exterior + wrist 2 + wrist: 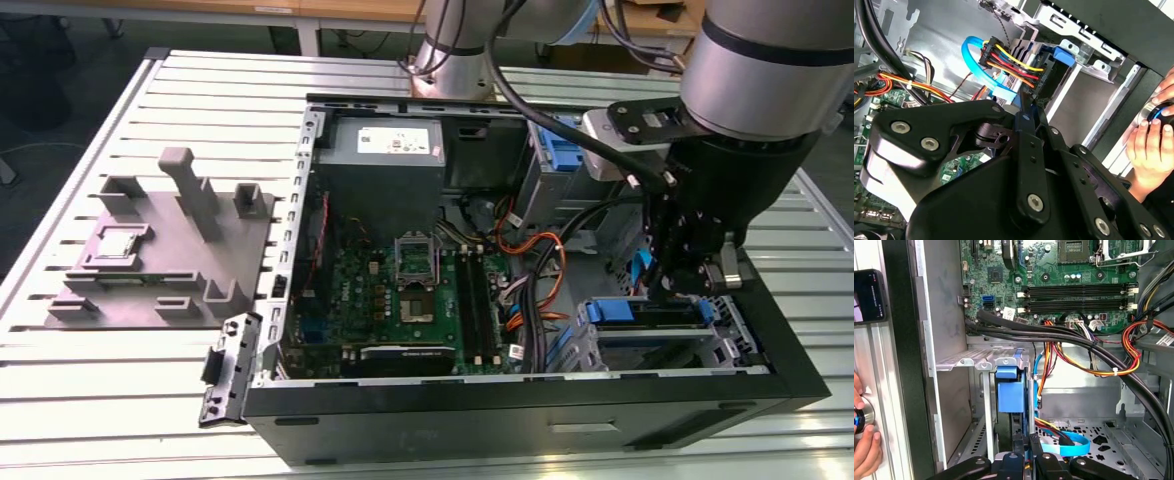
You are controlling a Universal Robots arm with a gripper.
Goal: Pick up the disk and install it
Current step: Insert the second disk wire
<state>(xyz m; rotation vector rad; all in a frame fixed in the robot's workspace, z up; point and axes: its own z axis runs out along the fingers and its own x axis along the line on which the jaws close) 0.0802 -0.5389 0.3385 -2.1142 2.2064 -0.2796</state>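
Your gripper [687, 285] is down inside the open computer case [534, 400], at the drive cage [667, 340] in the corner on the exterior view's right. The disk [1010, 405] stands on edge in a cage slot — in the first wrist view you see it end-on, its long axis running down into the bay away from the fingers, with the blue carrier frame [1009, 395] and its tab facing the camera. Only a dark, thin edge and that blue plastic show; the label side is hidden. The fingers [1015, 460] are drawn together on the disk's near edge. A person's hand [1151, 145] rests on a round knob just outside the case wall.
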